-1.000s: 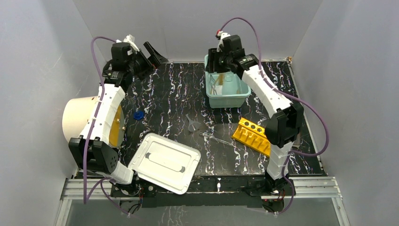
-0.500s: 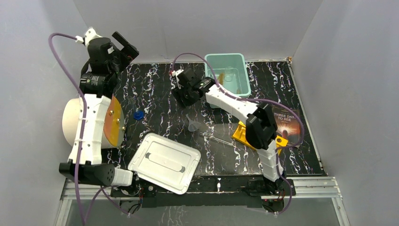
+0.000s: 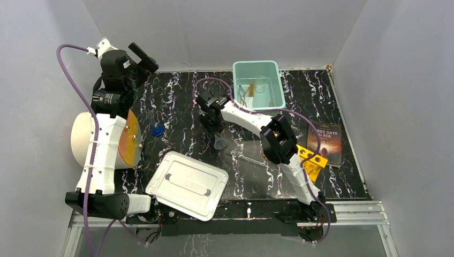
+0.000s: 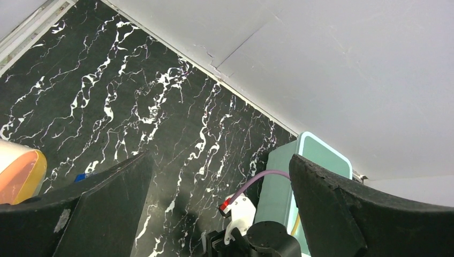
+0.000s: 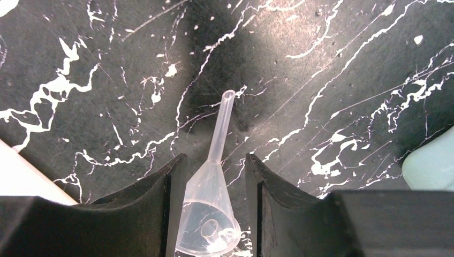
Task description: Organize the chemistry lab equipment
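A clear funnel lies on its side on the black marbled table, spout pointing away, also visible from above. My right gripper is down over it, one finger on each side of the cone, with a thin gap still showing on the right side; from above the gripper sits just behind the funnel. A thin glass rod, a blue cap and a yellow holed rack, partly behind the right arm, lie loose. My left gripper hangs high at the back left, wide open and empty.
A teal bin at the back holds a beaker and other small items. A white drum with an orange face lies at the left, a white lid near the front, a dark book at the right.
My right arm has swung from over the teal bin down to the funnel, and its jaws have narrowed around it. My left arm has lifted and pulled back to the left.
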`<state>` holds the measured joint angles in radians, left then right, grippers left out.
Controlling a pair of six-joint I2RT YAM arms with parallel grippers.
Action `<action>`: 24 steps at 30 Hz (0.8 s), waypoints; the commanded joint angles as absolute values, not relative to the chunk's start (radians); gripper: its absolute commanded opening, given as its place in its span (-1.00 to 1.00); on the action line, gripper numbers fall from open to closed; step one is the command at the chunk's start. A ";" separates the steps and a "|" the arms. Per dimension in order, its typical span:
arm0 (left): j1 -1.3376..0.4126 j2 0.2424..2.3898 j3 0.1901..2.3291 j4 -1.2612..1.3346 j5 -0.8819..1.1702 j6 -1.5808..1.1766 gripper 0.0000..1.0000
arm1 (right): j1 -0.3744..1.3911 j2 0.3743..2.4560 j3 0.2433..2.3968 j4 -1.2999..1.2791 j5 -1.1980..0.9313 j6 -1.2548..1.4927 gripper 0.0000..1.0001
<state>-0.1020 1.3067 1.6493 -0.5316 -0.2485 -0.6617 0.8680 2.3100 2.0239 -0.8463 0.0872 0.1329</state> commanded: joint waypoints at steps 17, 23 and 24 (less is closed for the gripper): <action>-0.103 1.305 1.636 -0.496 -0.222 -0.647 0.97 | 0.883 2.398 2.138 -0.887 0.097 0.124 -0.34; -0.103 1.314 1.654 -0.494 -0.203 -0.635 0.97 | 0.883 2.386 2.146 -0.885 0.129 0.124 -0.73; -0.104 1.315 1.660 -0.493 -0.201 -0.632 0.97 | 0.883 2.380 2.150 -0.883 0.133 0.126 -0.83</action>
<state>-0.1020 1.3136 1.6428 -0.5156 -0.2188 -0.6575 0.8776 2.3909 2.0930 -0.8738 0.1036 0.1257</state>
